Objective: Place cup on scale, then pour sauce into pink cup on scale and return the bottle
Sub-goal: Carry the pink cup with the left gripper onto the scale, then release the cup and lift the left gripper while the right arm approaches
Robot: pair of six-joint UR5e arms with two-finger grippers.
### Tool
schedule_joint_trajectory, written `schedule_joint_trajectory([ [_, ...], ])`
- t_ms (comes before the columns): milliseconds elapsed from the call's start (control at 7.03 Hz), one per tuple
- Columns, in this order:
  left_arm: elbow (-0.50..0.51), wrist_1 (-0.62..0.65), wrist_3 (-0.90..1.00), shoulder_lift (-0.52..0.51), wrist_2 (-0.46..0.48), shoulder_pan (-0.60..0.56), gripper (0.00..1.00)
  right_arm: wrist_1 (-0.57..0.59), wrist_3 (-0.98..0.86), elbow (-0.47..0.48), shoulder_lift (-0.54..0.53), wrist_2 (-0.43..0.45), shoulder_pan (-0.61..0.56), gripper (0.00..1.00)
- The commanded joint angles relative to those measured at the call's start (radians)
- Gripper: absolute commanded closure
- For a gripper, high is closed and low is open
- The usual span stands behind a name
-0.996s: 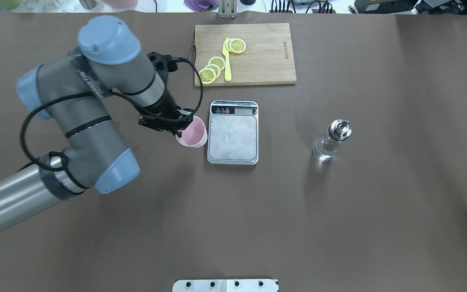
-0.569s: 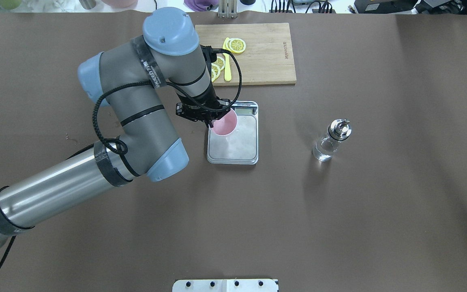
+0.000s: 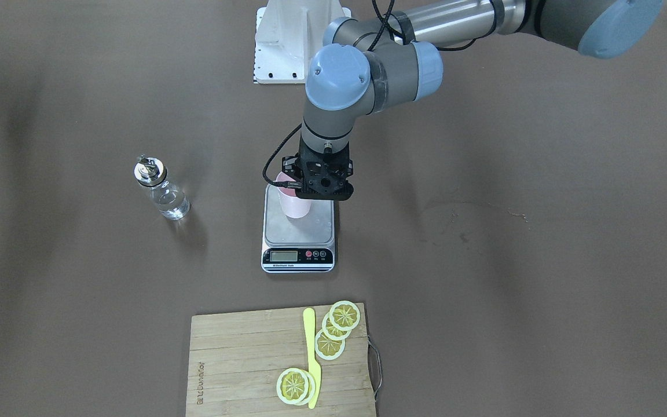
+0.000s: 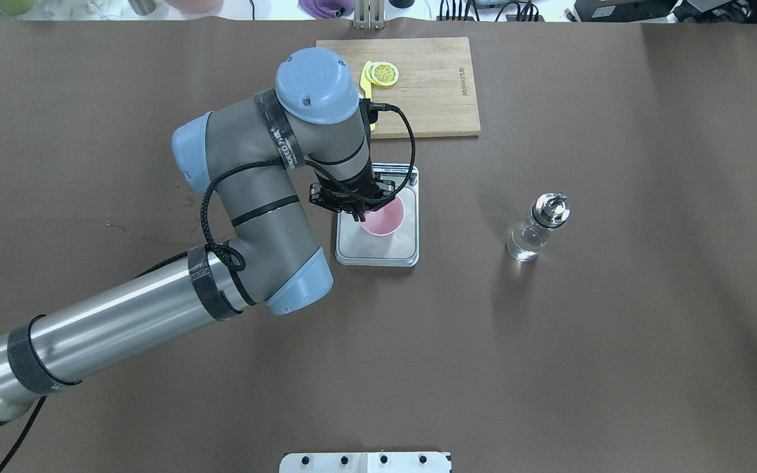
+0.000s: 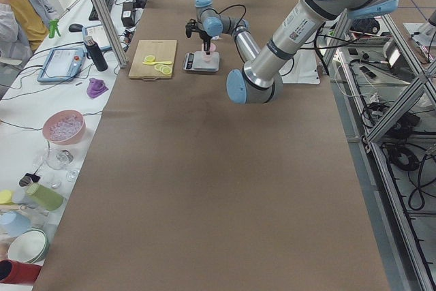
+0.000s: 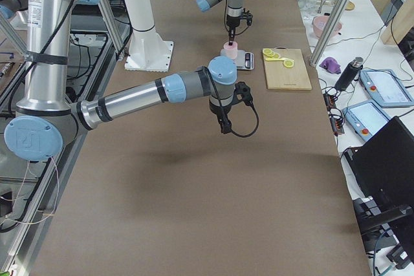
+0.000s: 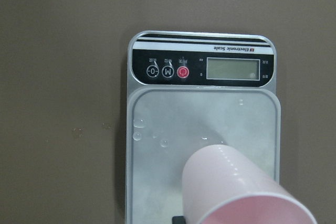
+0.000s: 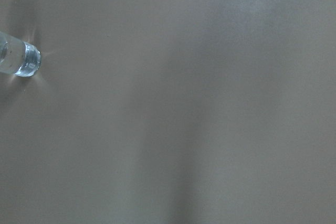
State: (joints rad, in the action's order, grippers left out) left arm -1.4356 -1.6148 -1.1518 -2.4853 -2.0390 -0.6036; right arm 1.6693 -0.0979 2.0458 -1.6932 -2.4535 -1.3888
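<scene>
**Grip state.** The left gripper (image 4: 360, 210) is closed on the cup (image 4: 385, 218). Its jaws pinch the rim wall on the arm's side, so the cup body hangs beside and below them. The cup sits over the scale (image 4: 391, 249), whose platform lies directly beneath the jaws. It cannot be determined whether the cup's base touches the platform. The right gripper (image 6: 224, 126) shows only in a side view, so its jaw state cannot be determined.

**Handling.** The cup appears light, thin-walled and empty. A rim pinch probably suffices, but the cup may tip on release unless its base is seated flat. The bottle (image 4: 539, 226) stands well apart from the jaws, beyond the scale. It is glass, likely smooth and breakable, and is best gripped around the body below the metal cap.

**Change.** One second ago the jaws held the cup over the edge of the scale. The cup now sits over the platform's middle. The bottle has not moved.
</scene>
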Motion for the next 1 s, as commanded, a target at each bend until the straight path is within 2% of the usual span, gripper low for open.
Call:
schedule_joint_trajectory([
  [0,0.004,-0.045,0.006,0.002,0.002,0.001,0.03,0.006,0.001,-0.007,0.044,-0.018,0.037,0.00],
  [285,-0.029,-0.033,0.007,0.011,-0.009,-0.048,0.03,0.000,0.010,-0.001,0.081,-0.018,0.097,0.00],
  [569,-0.139,-0.028,0.007,0.106,-0.023,-0.085,0.03,0.000,0.011,0.005,0.148,-0.024,0.181,0.00],
  [854,-0.160,-0.028,0.007,0.132,-0.079,-0.134,0.03,-0.002,0.009,0.010,0.144,-0.170,0.186,0.03],
])
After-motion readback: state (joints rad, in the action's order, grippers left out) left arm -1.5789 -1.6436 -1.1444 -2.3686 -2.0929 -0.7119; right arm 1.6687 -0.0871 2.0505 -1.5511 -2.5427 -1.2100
